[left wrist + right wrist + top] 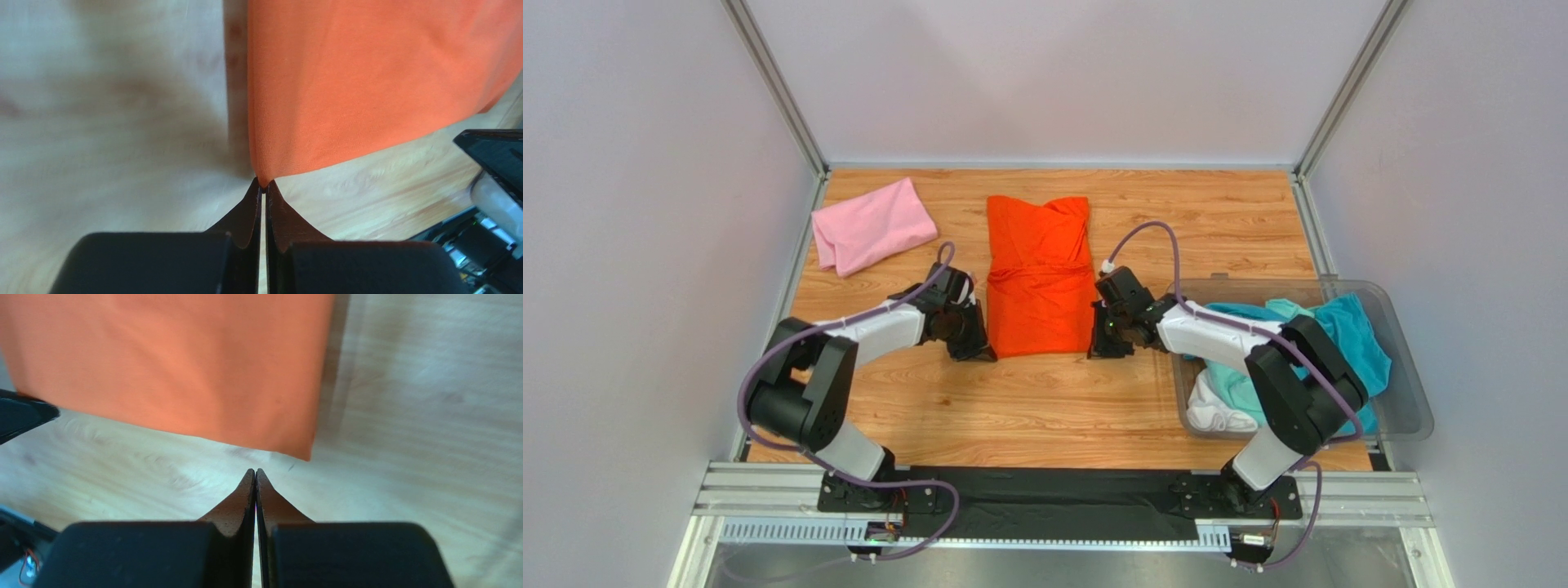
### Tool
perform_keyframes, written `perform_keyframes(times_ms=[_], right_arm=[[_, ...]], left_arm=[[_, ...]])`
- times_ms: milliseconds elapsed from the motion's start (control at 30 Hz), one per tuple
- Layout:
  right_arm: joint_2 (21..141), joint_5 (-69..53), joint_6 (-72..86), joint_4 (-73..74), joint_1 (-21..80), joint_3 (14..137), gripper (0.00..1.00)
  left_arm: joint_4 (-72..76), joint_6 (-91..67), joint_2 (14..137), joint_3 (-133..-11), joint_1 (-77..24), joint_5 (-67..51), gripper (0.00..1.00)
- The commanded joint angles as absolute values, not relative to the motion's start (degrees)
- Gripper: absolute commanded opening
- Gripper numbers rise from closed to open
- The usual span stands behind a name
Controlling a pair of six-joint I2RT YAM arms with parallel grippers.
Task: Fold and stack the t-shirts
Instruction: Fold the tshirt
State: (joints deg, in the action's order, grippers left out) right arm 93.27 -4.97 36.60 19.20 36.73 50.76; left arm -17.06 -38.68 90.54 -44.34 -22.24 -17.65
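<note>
The orange t-shirt (1041, 276) lies folded lengthwise into a long strip in the middle of the table. My left gripper (979, 353) is at its near left corner; in the left wrist view the shut tips (264, 182) pinch the very corner of the orange cloth (368, 79). My right gripper (1097, 352) is by the near right corner. In the right wrist view it (255, 471) is shut and empty, a little short of the orange cloth (184, 361). A folded pink t-shirt (873, 227) lies at the far left.
A clear plastic bin (1406, 392) stands at the right and holds teal (1357, 337), mint (1234, 386) and white (1216, 414) shirts. Grey walls close in the table on three sides. Bare wood shows in front of the orange shirt.
</note>
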Motion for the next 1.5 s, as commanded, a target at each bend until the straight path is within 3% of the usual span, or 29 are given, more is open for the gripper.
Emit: perform_keyframes(times_ms=[0,267,467,733,833,867,1133,1333,1433,1467], right_arm=[[86.16,-4.05,37.09,22.05,40.07,50.98,0.00],[71.12,-3.17,42.71,31.10,54.65,47.73,0.00],[68.02,-0.88,46.84,33.67,60.38,43.61,0.08],[77.33,4.13,45.27,29.54,61.61,46.14,0.14],[81.38,2.81,44.91,27.69,62.05,47.98,0.22],[82.87,2.81,45.00,27.51,62.22,48.42,0.29],[87.71,1.50,44.91,24.09,62.58,48.78,0.35],[91.31,-0.95,44.74,20.75,62.58,49.04,0.34],[92.19,-1.23,45.00,20.04,62.67,49.13,0.15],[92.11,-1.40,45.17,19.95,62.75,49.04,0.04]], left_arm=[[-22.65,-36.57,81.32,-40.36,-23.20,-17.77,0.00],[-33.74,-39.72,53.14,-35.86,-28.56,-15.82,0.00],[-42.27,-44.82,40.01,-32.96,-29.62,-11.26,0.00],[-45.44,-49.83,36.13,-28.04,-29.53,-11.87,0.00],[-46.05,-50.36,34.28,-27.69,-29.62,-11.25,0.00],[-46.40,-50.36,34.02,-27.60,-29.62,-11.25,0.00],[-47.46,-50.89,33.05,-27.60,-29.62,-10.63,0.00],[-47.64,-51.15,33.05,-27.51,-29.62,-10.11,0.00],[-47.90,-51.50,32.96,-27.51,-29.62,-9.84,0.00],[-48.07,-51.59,32.78,-27.68,-29.62,-9.93,0.00]])
